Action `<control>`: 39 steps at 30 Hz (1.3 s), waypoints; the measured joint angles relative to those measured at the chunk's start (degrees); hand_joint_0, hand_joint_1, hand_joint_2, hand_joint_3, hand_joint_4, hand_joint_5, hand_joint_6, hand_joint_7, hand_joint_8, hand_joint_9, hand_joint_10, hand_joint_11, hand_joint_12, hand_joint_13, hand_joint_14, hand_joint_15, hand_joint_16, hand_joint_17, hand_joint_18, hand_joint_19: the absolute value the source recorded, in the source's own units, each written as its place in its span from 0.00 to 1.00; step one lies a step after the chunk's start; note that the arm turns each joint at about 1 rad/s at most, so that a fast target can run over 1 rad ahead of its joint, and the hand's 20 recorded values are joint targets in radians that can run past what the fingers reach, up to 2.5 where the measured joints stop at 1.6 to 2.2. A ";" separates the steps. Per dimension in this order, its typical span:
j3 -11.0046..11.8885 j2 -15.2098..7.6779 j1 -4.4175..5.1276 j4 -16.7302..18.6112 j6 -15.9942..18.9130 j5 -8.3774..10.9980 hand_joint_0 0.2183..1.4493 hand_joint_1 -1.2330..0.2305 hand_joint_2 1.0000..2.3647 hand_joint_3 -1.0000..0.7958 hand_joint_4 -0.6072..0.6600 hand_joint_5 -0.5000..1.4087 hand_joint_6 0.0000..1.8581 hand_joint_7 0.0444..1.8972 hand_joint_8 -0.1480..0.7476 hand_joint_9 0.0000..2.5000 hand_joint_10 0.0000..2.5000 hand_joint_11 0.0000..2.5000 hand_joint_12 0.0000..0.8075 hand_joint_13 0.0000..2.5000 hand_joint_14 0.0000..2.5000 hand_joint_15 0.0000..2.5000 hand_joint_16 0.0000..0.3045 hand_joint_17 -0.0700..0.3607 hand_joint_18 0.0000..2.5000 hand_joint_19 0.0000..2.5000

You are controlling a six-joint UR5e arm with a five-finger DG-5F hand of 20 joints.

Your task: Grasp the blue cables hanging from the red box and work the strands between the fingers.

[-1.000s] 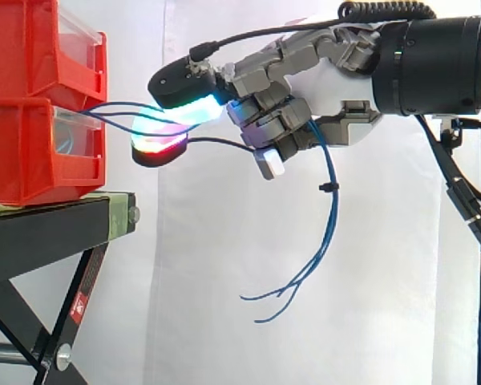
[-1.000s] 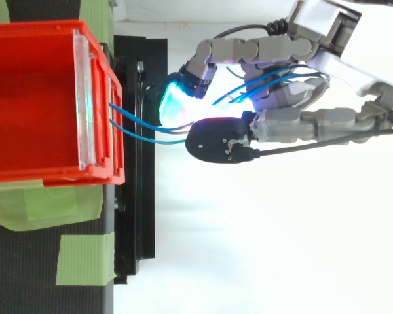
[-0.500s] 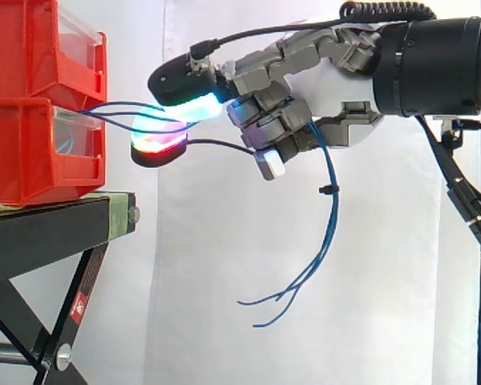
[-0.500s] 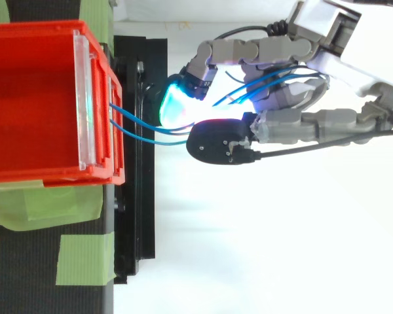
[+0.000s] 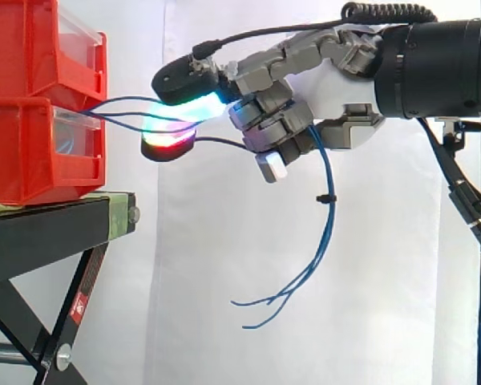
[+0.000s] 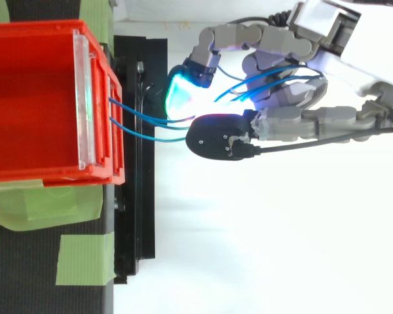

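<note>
Hand (image 5: 329,88) grasping the blue cables (image 5: 329,198): curled fingers and thumb pinch the strands, which run from the red box (image 5: 32,152) beyond its fingertips and dangle loose beneath its palm.

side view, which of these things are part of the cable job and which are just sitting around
In the job: thin blue cables; lower red plastic bin they hang from; robot hand, fingers curled round the strands.

Just about: upper red plastic bin; black metal stand; green tape patches; white curtain.
</note>
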 measured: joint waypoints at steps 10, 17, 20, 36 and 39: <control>0.02 0.00 0.01 0.00 0.40 0.01 0.60 0.36 0.19 0.63 0.63 0.37 0.55 0.62 0.64 0.29 1.00 0.99 0.64 0.40 1.00 0.66 0.20 0.47 0.55 0.33; 0.01 0.00 0.01 0.00 0.41 -0.03 0.74 0.40 0.01 0.43 0.77 0.49 0.01 0.62 0.64 0.29 1.00 0.99 0.64 0.40 1.00 0.66 0.20 0.47 0.55 0.33; 0.02 0.00 0.01 0.00 0.41 0.00 0.86 0.40 0.01 0.50 0.77 0.54 0.01 0.59 0.64 0.29 1.00 0.99 0.64 0.40 1.00 0.66 0.20 0.47 0.55 0.33; 0.02 -0.01 0.02 0.00 0.41 -0.02 0.86 0.36 0.01 0.52 0.67 0.49 0.01 0.47 0.64 0.29 1.00 0.99 0.64 0.40 1.00 0.66 0.20 0.47 0.55 0.33; 0.01 0.00 0.02 0.00 0.41 -0.04 0.89 0.36 0.01 0.56 0.67 0.53 0.01 0.50 0.64 0.29 1.00 0.99 0.64 0.40 1.00 0.66 0.20 0.47 0.55 0.33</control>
